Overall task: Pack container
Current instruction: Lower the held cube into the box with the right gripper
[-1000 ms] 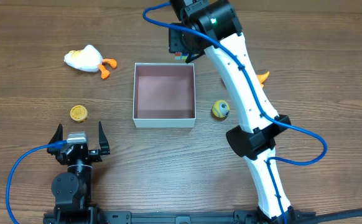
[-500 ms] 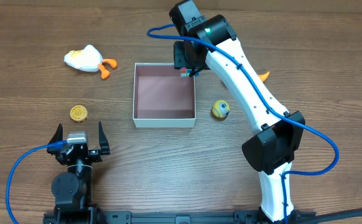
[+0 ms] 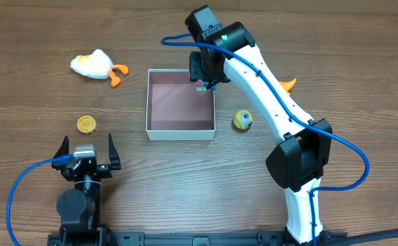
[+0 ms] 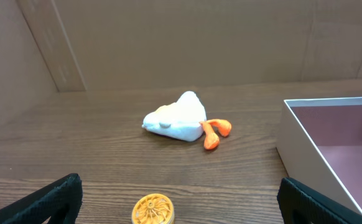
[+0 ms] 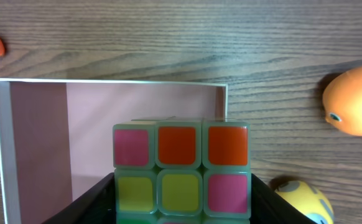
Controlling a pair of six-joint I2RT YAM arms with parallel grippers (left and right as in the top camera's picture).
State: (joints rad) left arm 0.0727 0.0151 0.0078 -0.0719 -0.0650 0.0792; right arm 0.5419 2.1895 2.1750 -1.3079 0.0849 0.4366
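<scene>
Right gripper [image 3: 204, 76] clenched on colour cube [image 5: 181, 168], hung over far right corner of container [image 3: 178, 106]. Container sat mid-table, between white duck toy [image 3: 93, 65] and yellow ball [image 3: 242, 121]. Left gripper [image 3: 87, 147] spread wide, holding nothing, near yellow disc [image 3: 86, 124].

Picture edges cut off the container [image 4: 299, 155] and the cube [image 5: 181, 171].

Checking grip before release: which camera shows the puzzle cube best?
Right wrist: the puzzle cube sits close up, coloured tiles clear. Overhead shows only a sliver under the right gripper. Left wrist misses it.
</scene>
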